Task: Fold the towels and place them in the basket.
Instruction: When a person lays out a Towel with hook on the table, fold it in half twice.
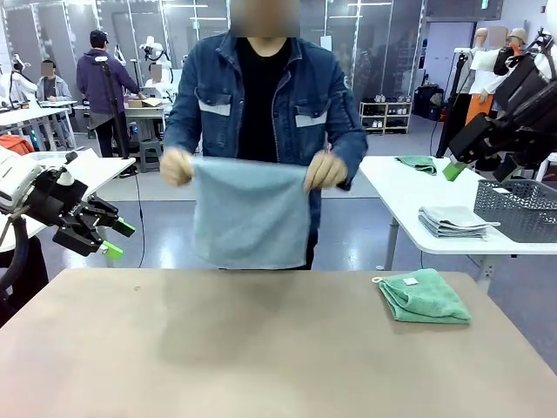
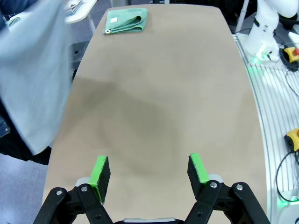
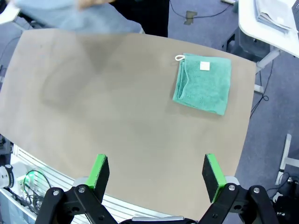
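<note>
Currently: pale blue-grey terry towel [image 1: 251, 213] is hanging off-table at twelve o'clock in person's hands [image 1: 177, 165], floorbound if slipping; left gripper [image 2: 149, 170], right gripper [image 3: 154, 170] gaping, empty.

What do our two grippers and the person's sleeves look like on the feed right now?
Both the left gripper and right gripper have black linkage bodies with round pivot bolts, two fingers each and bright green pads. The left arm is white, with a dark cable looping below it. The person wears a blue denim jacket with long sleeves over a black top.
</note>
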{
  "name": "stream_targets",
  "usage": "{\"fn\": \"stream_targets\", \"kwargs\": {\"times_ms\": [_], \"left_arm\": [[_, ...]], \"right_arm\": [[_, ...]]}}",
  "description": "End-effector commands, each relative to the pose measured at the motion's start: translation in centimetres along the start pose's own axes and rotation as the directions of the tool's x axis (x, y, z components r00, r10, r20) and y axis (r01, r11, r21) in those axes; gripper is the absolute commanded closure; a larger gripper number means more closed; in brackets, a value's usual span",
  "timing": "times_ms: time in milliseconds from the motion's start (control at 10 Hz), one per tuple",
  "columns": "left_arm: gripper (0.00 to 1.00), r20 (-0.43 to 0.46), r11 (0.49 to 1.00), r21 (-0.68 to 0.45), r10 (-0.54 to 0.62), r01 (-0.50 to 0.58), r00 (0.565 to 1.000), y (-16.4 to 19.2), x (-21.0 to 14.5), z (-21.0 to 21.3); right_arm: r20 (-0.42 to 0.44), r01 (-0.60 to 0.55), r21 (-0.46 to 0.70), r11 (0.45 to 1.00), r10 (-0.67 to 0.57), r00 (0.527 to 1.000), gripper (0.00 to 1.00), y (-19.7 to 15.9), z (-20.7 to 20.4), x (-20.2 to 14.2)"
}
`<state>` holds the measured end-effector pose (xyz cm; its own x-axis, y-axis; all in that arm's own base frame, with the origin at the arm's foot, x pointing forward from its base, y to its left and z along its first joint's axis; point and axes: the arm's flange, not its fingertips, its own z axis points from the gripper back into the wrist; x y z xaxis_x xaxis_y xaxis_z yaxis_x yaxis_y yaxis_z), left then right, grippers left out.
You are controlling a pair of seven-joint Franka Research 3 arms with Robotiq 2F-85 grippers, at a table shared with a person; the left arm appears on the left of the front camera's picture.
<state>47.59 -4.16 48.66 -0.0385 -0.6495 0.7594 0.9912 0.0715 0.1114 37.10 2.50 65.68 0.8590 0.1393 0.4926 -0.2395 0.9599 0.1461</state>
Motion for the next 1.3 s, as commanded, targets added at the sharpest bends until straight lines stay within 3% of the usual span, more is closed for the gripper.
{"fn": "stream_targets", "kwargs": {"times_ms": [0,1200], "left_arm": [[0.16,0.002,1.0,0.006,-0.002,0.002,1.0,0.06,0.08,0.0],[0.16,0.002,1.0,0.006,-0.002,0.002,1.0,0.06,0.08,0.0]], "right_arm": [[0.0,0.015,-0.003,1.0,-0.015,1.0,0.0,0.27,-0.04,0.22],[0.0,0.015,-0.003,1.0,-0.015,1.0,0.0,0.27,-0.04,0.22]]}}
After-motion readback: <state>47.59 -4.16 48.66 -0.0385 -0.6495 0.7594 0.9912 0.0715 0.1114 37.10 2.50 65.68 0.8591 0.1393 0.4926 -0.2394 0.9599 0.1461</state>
